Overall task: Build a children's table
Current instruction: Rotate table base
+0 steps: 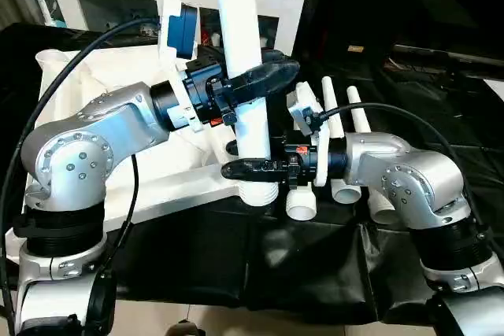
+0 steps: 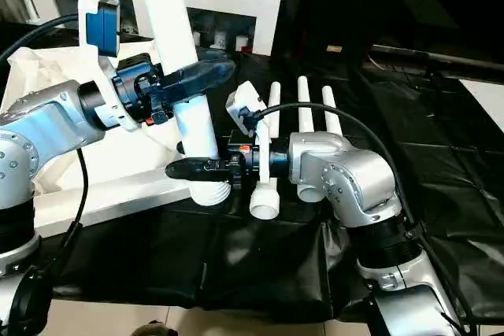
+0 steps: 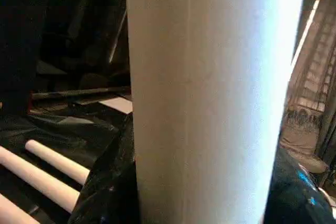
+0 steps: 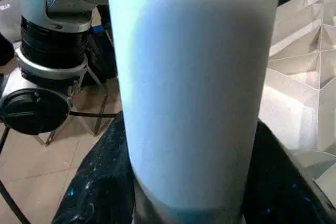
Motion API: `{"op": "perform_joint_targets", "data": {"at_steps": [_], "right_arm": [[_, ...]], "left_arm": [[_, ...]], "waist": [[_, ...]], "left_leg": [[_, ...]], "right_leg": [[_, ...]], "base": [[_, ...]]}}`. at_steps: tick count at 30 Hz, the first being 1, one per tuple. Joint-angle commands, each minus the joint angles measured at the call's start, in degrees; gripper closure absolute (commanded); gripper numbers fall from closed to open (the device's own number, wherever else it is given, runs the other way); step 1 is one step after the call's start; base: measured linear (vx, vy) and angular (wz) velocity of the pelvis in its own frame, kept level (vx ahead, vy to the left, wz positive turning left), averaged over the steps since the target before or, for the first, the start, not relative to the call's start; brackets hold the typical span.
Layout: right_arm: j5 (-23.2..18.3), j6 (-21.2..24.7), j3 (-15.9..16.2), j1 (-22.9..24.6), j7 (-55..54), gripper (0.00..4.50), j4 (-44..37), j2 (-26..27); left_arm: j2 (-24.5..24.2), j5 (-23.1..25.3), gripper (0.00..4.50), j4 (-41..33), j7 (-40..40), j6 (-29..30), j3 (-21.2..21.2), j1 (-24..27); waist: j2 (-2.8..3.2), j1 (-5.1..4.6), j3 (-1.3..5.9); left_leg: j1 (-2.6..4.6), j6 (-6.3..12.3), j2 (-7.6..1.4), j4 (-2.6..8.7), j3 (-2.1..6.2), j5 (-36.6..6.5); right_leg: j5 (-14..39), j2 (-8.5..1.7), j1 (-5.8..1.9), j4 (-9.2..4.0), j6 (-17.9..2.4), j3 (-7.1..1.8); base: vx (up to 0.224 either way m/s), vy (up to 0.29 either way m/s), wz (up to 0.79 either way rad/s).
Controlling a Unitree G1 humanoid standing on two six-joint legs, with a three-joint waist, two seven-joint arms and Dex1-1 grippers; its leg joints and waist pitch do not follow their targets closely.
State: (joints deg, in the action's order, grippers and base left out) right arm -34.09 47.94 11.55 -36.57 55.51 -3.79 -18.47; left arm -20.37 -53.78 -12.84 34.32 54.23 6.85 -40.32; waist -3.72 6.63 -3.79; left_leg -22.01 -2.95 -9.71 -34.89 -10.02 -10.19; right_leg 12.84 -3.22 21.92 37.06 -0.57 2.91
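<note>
We had the upright leg (image 1: 246, 60) at centre frame clasped high by the left gripper (image 1: 256, 80) and low by the right gripper (image 1: 252, 168), its ribbed foot at the tabletop (image 1: 157, 186) corner. To seat it well, we judged, it needed holding plumb over the socket while pressing and twisting down; three spare legs (image 2: 303, 108) lay right of centre.

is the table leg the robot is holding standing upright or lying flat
Upright, leaning slightly: the leg rises between both claws, left claw high, right claw near its threaded base at the tabletop corner.
</note>
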Motion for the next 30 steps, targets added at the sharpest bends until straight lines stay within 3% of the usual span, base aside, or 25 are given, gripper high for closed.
{"op": "perform_joint_targets", "data": {"at_steps": [1,3,6,9,12,17,22,23,29,30], "right_arm": [[-1.02,0.77,-2.22,-0.25,-0.67,2.54,0.55,-0.09],[-0.62,0.44,-1.86,0.07,-0.73,2.54,0.68,-0.14],[-0.56,0.38,-1.52,0.54,-0.69,2.54,0.50,-0.18],[-0.08,-0.11,-1.11,1.11,-0.90,2.56,0.81,-0.06],[-0.06,-0.11,-1.10,1.23,-1.02,2.57,0.81,-0.04],[0.14,-0.21,-1.02,1.45,-1.00,2.57,0.79,-0.13],[0.48,-0.61,-0.63,1.67,-0.92,2.57,0.59,-0.36],[0.49,-0.62,-0.62,1.68,-0.92,2.57,0.58,-0.36],[1.43,-1.93,-0.31,1.43,-1.05,2.57,0.63,-0.39],[1.18,-2.11,-0.47,1.35,-0.72,2.01,0.67,-0.28]], "left_arm": [[-0.48,0.96,2.66,-0.55,0.47,-1.68,-0.15,-0.78],[-0.09,-0.81,2.66,0.39,0.39,-1.21,1.48,-1.92],[-0.57,-0.96,1.96,1.59,0.18,-1.14,2.52,-3.38],[-2.06,1.66,1.92,3.90,0.17,-2.42,2.57,-5.58],[-2.81,2.12,1.53,4.87,1.06,-3.16,2.52,-6.18],[-3.29,2.24,1.53,5.58,1.17,-3.57,2.44,-6.63],[-3.52,1.02,1.95,6.49,2.56,-2.07,2.29,-6.91],[-3.54,0.97,2.21,6.48,2.66,-2.04,2.27,-6.90],[-3.26,0.47,2.53,6.60,2.68,-1.89,2.44,-6.91],[-3.29,0.61,2.57,6.57,2.82,-2.04,2.35,-6.90]], "waist": [[0.64,0.13,4.19],[0.69,0.13,4.24],[0.63,0.16,4.26],[0.61,0.16,4.29],[0.72,0.16,4.27],[0.90,0.24,4.26],[0.91,0.21,4.30],[0.87,0.23,4.34],[0.84,0.22,4.34],[0.55,0.20,4.32]], "left_leg": [[1.31,-2.95,-3.20,3.96,1.12,-4.76],[1.30,-3.08,-3.22,3.97,1.15,-4.76],[1.30,-2.90,-3.14,3.91,1.10,-4.42],[1.23,-2.77,-3.10,3.92,1.20,-4.26],[1.29,-2.91,-3.20,3.92,1.21,-3.99],[1.36,-3.58,-3.26,3.99,1.19,-5.13],[1.35,-3.61,-3.22,3.95,1.15,-4.88],[1.34,-3.63,-3.23,3.92,1.16,-4.73],[1.32,-3.36,-3.22,3.89,1.14,-4.29],[1.28,-3.36,-3.19,3.89,1.08,-4.58]], "right_leg": [[1.39,-4.82,-2.69,-3.80,-10.35,-2.95],[1.21,-4.83,-2.71,-3.72,-10.42,-2.92],[0.52,-4.81,-2.70,-3.70,-10.52,-2.94],[0.24,-4.82,-2.87,-3.71,-10.26,-2.89],[0.02,-4.90,-2.80,-3.64,-10.24,-2.85],[0.49,-4.94,-2.72,-3.60,-10.73,-2.83],[0.34,-4.95,-2.73,-3.60,-10.90,-2.83],[-0.08,-4.95,-2.77,-3.55,-10.96,-2.84],[-1.13,-4.94,-2.76,-3.43,-11.34,-2.81],[-0.58,-4.97,-2.84,-3.54,-11.32,-2.84]], "base": [[0.000,0.000,0.00],[0.000,0.000,0.00],[0.000,0.000,0.00],[0.000,0.000,0.00],[0.000,0.000,0.00],[0.000,0.000,0.00],[0.000,0.000,0.00],[0.000,0.000,0.00],[0.000,0.000,0.00],[0.000,0.000,0.00]]}}
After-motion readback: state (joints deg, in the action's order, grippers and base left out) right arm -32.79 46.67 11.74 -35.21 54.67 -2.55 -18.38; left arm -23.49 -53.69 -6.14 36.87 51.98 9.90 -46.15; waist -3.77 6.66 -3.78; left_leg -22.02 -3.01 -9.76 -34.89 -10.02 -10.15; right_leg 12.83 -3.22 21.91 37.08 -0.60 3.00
